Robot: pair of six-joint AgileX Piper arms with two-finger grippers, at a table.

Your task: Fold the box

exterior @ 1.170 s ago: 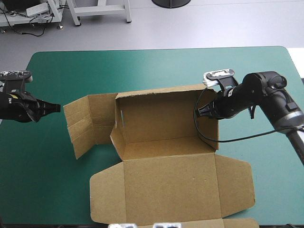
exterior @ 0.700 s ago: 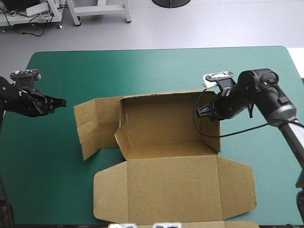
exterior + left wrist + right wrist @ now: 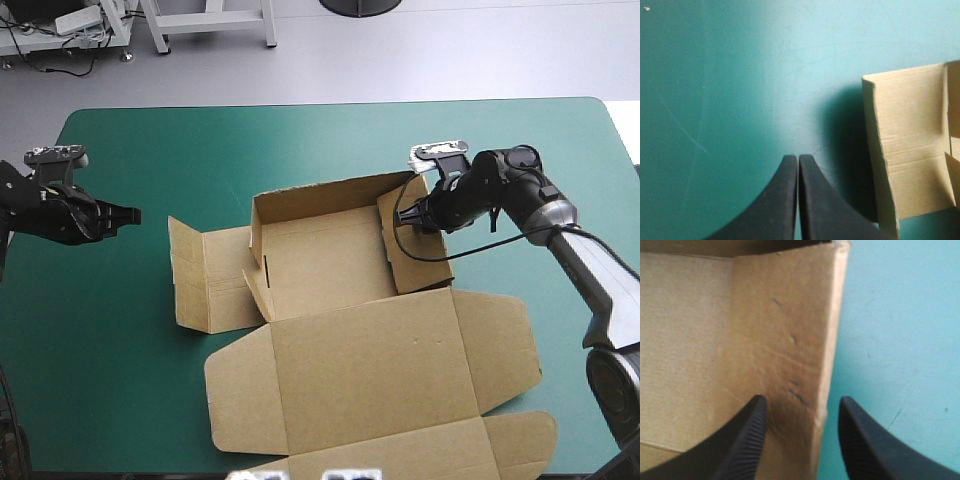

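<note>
Showed a rectangular teal-green table cover [image 3: 330, 140] bearing a brown cut-cardboard box [image 3: 350, 350], walls raised, lid flat. Showed the right black fin-fingered gripper [image 3: 415, 222] [image 3: 802, 399] at the box's right wall, fingers spread, wall edge between. Showed the left black fin-fingered gripper [image 3: 135, 214] [image 3: 798, 156] well left of the box, fingers pressed together, empty.

Closed left claw [image 3: 798, 159] hovers over teal-green cover [image 3: 730, 75] near box [image 3: 910, 145].

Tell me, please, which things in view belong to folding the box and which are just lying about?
Part of the job: the box, walls partly raised; the right gripper, open astride its right wall; the left gripper, shut, clear of it.
Just there: the teal-green cover.
</note>
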